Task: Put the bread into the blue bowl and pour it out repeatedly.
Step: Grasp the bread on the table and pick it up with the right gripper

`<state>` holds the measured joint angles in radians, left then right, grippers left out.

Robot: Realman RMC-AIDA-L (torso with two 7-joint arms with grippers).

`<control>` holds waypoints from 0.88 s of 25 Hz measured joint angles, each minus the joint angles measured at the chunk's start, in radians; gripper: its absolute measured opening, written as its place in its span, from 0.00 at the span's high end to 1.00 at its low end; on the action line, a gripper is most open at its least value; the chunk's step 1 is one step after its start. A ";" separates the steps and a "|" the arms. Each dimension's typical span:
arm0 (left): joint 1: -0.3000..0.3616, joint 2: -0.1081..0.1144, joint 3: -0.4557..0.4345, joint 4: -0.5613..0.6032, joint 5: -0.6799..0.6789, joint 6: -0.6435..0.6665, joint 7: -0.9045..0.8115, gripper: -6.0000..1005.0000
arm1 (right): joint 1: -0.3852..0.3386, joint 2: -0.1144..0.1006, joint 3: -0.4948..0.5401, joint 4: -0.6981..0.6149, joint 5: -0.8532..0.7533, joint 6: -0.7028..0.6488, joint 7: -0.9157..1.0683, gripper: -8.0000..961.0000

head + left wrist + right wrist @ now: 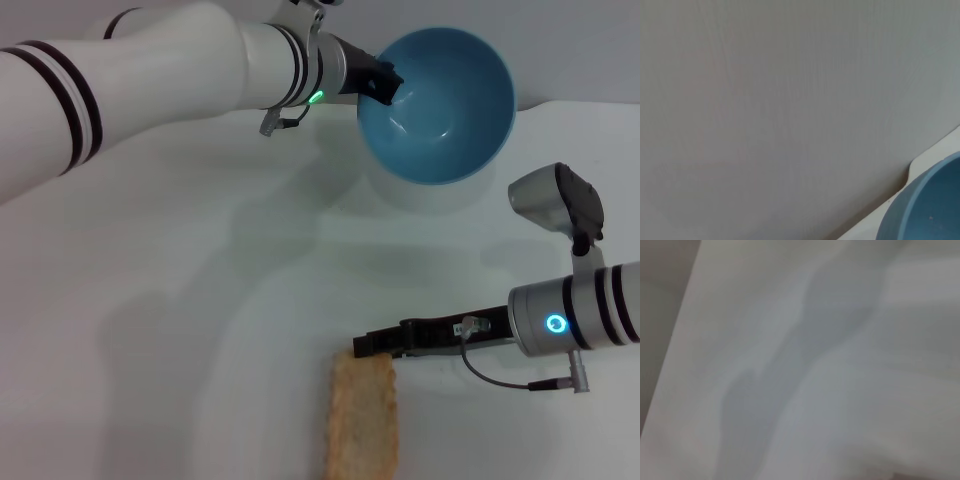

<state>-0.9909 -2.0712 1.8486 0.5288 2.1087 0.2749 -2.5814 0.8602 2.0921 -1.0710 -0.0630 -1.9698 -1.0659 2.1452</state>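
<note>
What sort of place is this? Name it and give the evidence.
Probably a robot test bench, not a kitchen: a bare white table, the left gripper holding only a tilted, empty blue bowl, and the right gripper at a toy bread.

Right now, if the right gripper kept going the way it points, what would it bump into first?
The right gripper points toward the robot's left and already sits at the top end of the bread, so probably the bread; height is unclear.

Glossy light-blue bowl (440, 100); golden-tan bread (362, 420) with a speckled crust; white worktop (180, 300); white arms with black bands, black grippers
</note>
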 joint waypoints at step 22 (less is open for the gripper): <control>0.009 -0.003 0.003 0.014 -0.001 0.001 -0.001 0.99 | -0.010 0.000 -0.003 -0.004 0.004 -0.010 -0.037 0.53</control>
<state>-0.9816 -2.0740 1.8515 0.5431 2.1075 0.2762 -2.5821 0.8498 2.0925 -1.0736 -0.0667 -1.9654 -1.0761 2.1086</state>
